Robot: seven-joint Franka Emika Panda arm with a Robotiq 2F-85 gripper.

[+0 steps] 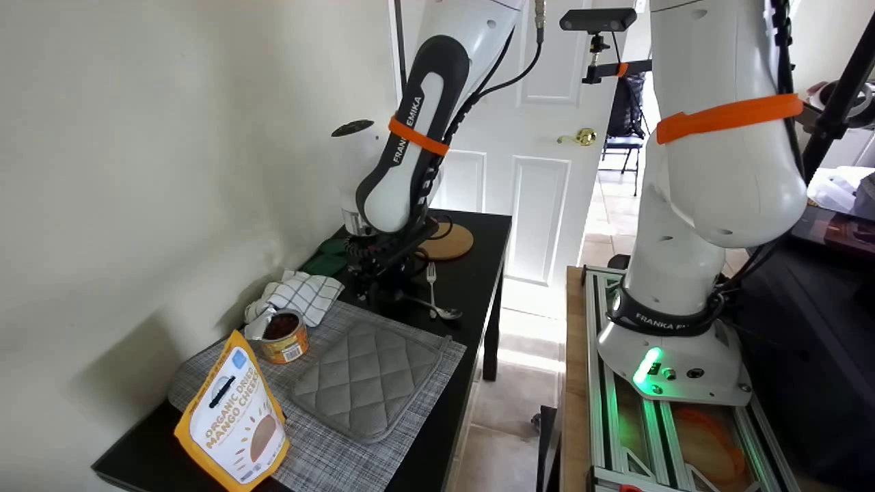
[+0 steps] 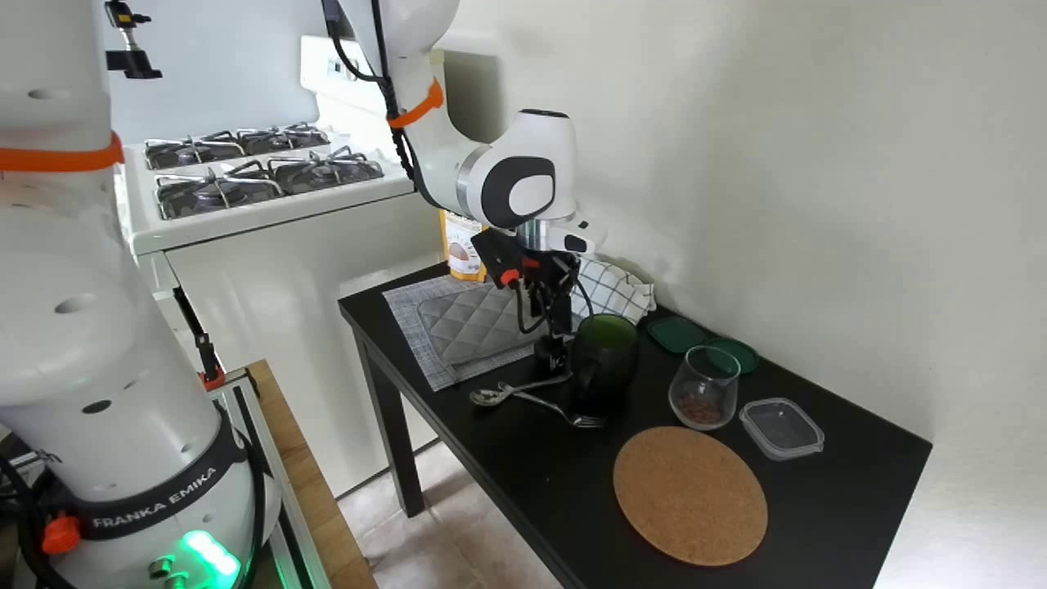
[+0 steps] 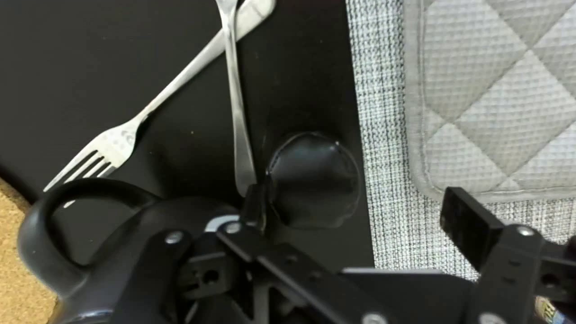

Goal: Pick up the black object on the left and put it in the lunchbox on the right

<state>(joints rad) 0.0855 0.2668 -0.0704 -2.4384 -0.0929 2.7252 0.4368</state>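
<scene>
- Black object point(image 3: 314, 182) sits on the dark table point(image 3: 90, 67); in the wrist view it shows between the wide-apart jaws of the gripper point(image 3: 357, 207), nearer one.
- Spoon point(image 3: 238, 117) ends just beside it, crossing the fork point(image 3: 114, 146).
- Placemat point(image 3: 387, 180) runs along its opposite side, under a grey pot holder point(image 3: 486, 112).
- Black mug point(image 2: 604, 370) stands close by; whether a jaw touches it, I cannot tell.
- Clear lunchbox point(image 2: 784, 429) lies farther off, past mug and glass point(image 2: 707, 372).

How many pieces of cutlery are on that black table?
2: a fork near the dark mug and a spoon crossing that fork. The robot's arm could hide more.
</scene>
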